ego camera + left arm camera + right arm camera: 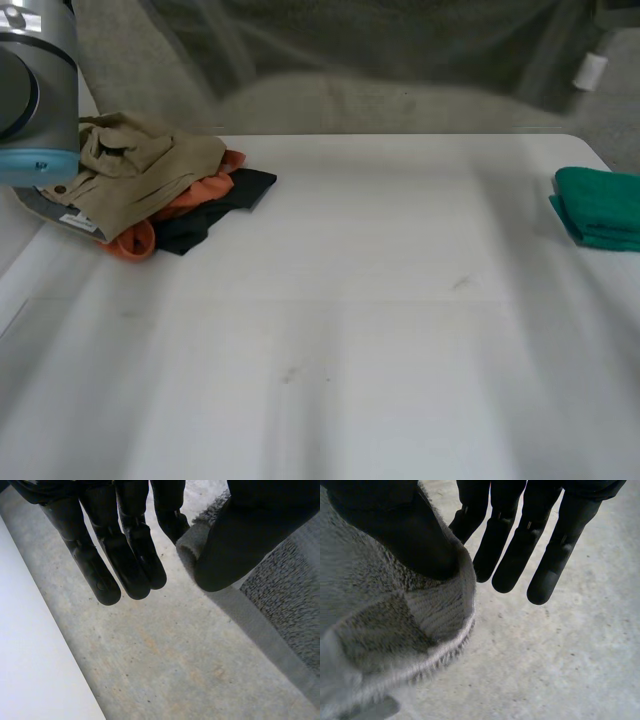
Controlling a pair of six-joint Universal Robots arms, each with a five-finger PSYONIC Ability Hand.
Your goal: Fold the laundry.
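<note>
Grey fleece (380,50): in the head view it hangs as a broad curtain over the far side of the surface (350,330). Its long axis runs from my left to my right, and its lower hem droops toward the far edge.

The wrist views supply the grips. In the left wrist view, a rolled edge of the fleece (192,545) sits nipped between the thumb (250,535) and the nearest finger of my left hand (105,555), with the other fingers straight. In the right wrist view, the thumb (405,525) of my right hand (520,550) presses a fold of fleece (395,630) against the first straight finger, and the rest hangs beneath the thumb. Concrete shows beyond both hands.

On the surface at my left, beside my left arm (35,90), is a pile with a tan garment (140,160) on top of an orange garment (195,195) and a black garment (225,200). At my right edge lies a folded green cloth (600,205).
</note>
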